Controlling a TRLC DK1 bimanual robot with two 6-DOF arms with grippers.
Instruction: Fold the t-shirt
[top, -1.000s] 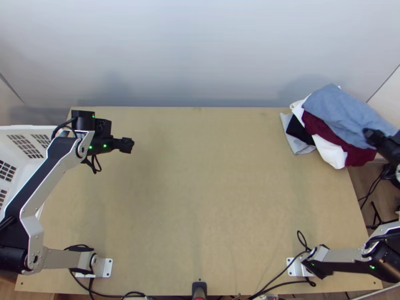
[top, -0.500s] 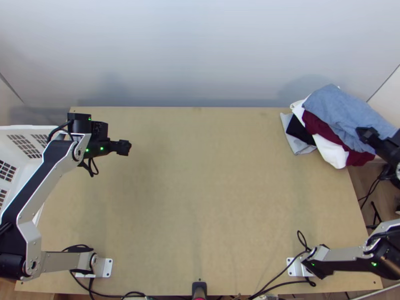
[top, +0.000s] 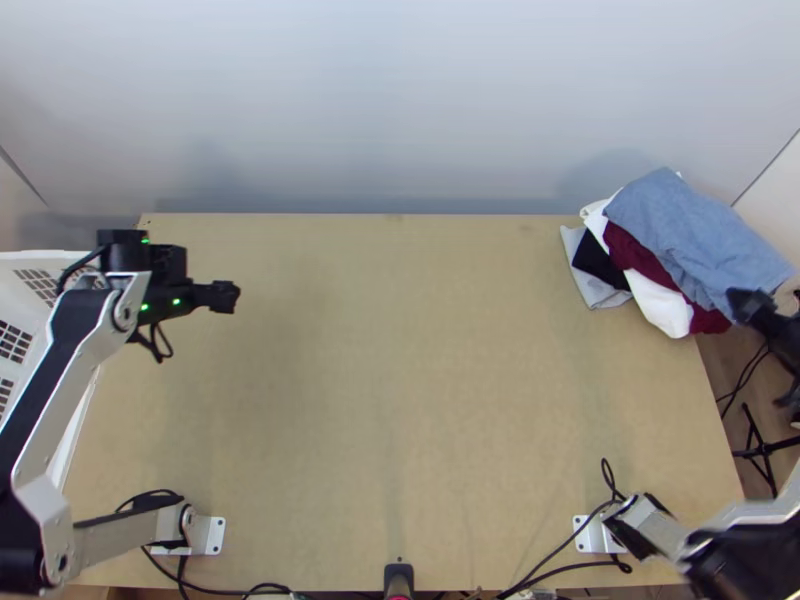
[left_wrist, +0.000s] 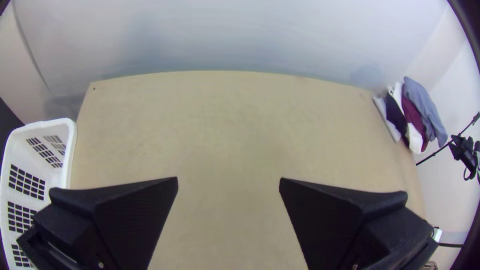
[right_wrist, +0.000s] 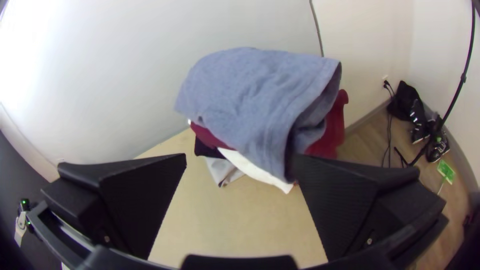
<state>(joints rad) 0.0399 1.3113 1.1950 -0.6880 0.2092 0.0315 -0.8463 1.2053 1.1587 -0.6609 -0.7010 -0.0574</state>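
Presently the near stretch of the table (top: 450, 420) is bare wood between the two arm mounts. Left gripper (left_wrist: 229, 179): fingers spread wide, nothing between them, held over the left side of the table by the white basket (left_wrist: 73, 145); no part in this step, best parked there. Right gripper (right_wrist: 240, 159): fingers well apart, pinching nothing, close in at the near side of the stack. One fingertip overlaps the hem of the blue shirt in the wrist picture; contact cannot be told. Farther off, at the table's far right corner, the blue shirt lies folded over on top of the stack, number of folds uncertain, its outer end seemingly past the table's side. Under it: maroon cloth (top: 712, 320), white cloth (top: 662, 304), dark cloth (top: 597, 262), and pale grey cloth (top: 591, 290) lowest. Step in hand, as judged: leaving the folded shirt settled on the stack and getting the right gripper clear. Method: keep the fingers spread, back straight out from the hem at an even height, and lift only once both tips are free of cloth. Risk: a tip catching the loose hem could open the fold or drag the overhanging end down. Check the layers for slip before swinging the arm.
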